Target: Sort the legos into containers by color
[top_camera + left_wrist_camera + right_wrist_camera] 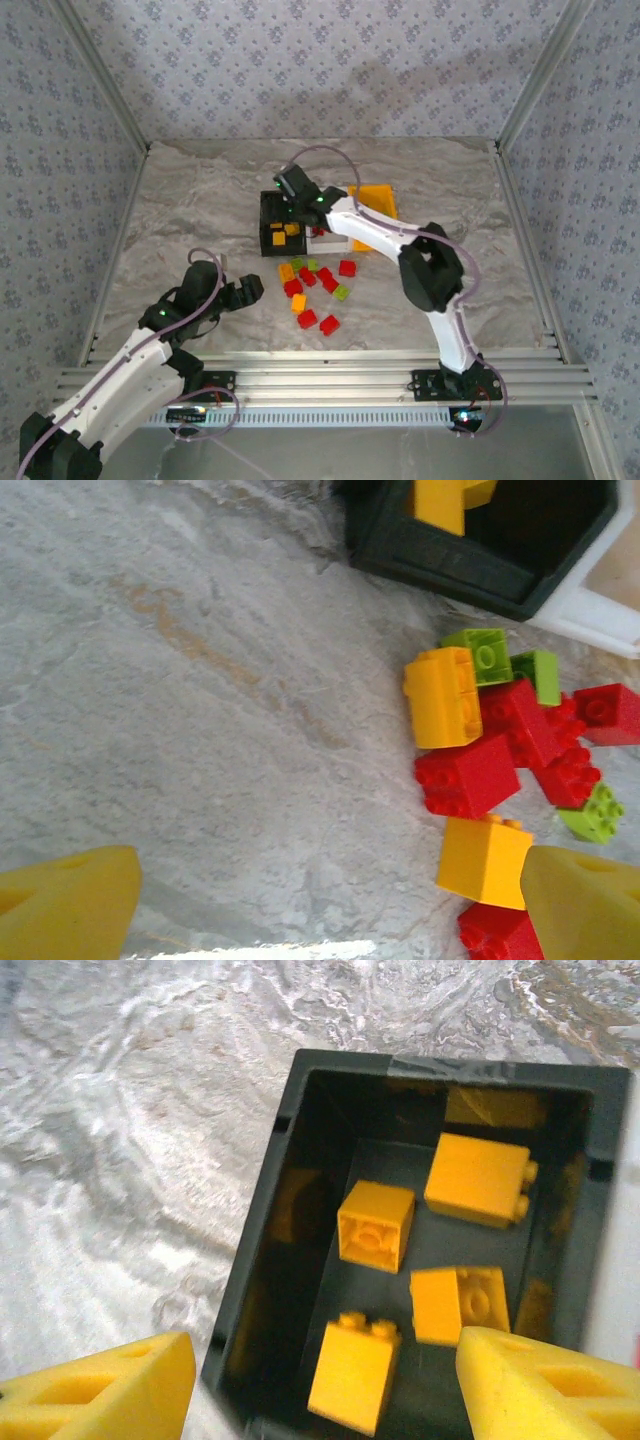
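**Colour sorting at the black bin**

We are viewing the right tool hanging above the black bin, its fingers spread wide and gripping nothing. Four orange-yellow legos are lying inside that bin. The left tool, likewise spread and empty, is hovering over the surface on the bin's near side, beside the loose red, yellow and green legos.

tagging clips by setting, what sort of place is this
Probably a robot test booth, not a home: two arms bolted to an aluminium rail, patterned walls boxing in a marble-look table, toy bricks and bins.
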